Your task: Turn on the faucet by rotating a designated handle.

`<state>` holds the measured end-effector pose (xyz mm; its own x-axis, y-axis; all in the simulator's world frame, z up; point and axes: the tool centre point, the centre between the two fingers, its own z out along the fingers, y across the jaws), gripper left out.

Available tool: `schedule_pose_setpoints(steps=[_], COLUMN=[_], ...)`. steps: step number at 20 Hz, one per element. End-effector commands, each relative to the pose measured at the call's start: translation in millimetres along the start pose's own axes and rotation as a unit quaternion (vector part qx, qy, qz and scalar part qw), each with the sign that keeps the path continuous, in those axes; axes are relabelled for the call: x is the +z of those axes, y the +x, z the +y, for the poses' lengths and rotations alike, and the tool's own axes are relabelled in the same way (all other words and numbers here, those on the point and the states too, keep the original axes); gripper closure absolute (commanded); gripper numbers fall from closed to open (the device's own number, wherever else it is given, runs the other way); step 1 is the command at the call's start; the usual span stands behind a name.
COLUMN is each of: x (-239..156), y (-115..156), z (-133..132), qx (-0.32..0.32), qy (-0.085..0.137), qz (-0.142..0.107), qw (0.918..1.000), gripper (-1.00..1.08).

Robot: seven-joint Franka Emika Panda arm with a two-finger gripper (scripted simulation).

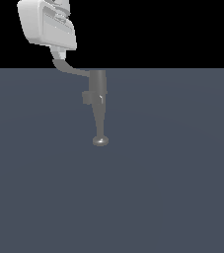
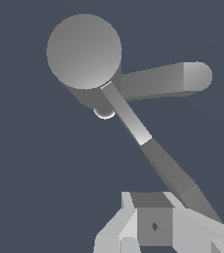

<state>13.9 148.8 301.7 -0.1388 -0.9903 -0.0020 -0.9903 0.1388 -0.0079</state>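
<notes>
The faucet (image 1: pixel 98 106) stands in the middle of the exterior view, a little above centre, with its small round end resting on the flat grey worktop (image 1: pixel 172 197). A boxy block sticks out of its side. The handle (image 1: pixel 70 69) is a thin bent stick that comes out near the faucet's top and reaches toward the upper left of the frame.

The white gripper (image 1: pixel 59 51) hangs in the upper left corner, right at the far end of the handle. I think it is there because the tip is the easiest place to push: far from the faucet, a small push turns the handle a lot.

In the wrist view the handle (image 2: pixel 153 150) runs from the faucet's round top (image 2: pixel 84 52) down to the gripper (image 2: pixel 155 225) at the bottom. I cannot tell whether the gripper is spread apart or pinching the handle tip.
</notes>
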Motion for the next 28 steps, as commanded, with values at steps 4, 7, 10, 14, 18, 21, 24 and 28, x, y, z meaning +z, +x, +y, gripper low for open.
schedule_pose_setpoints(steps=[4,7,10,14,18,21,24,28], x=[0.5,0.8,0.8,1.0,1.2,1.4,1.4,1.5], y=[9.0,14.7,20.5,28.3,36.2,42.0,48.0,56.1], z=[10.0,16.1,22.3,30.6,38.9,45.1,51.4,59.8], qx=[0.0,-0.001,-0.001,-0.001,-0.001,-0.002,-0.002,-0.002], qy=[-0.001,-0.002,-0.002,-0.002,-0.003,-0.003,-0.003,-0.004], qz=[0.0,0.0,0.0,0.001,0.001,0.001,0.001,0.001], qw=[1.0,1.0,1.0,1.0,1.0,1.0,1.0,1.0], gripper=[1.08,1.08,1.08,1.08,1.08,1.08,1.08,1.08])
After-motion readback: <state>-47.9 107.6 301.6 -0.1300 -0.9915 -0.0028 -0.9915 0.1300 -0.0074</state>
